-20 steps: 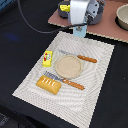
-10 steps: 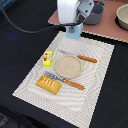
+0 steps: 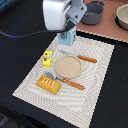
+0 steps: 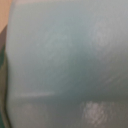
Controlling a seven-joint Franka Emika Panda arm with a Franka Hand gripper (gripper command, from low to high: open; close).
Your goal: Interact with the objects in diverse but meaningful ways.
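Holding milk carton (image 3: 67, 37) up; my gripper (image 3: 66, 31) closed on it. Off-centre grip could topple carton onto plate (image 3: 68, 66).

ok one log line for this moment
end effector: holding milk carton | wrist view: filled by pale surface | bread loaf, plate: on mat
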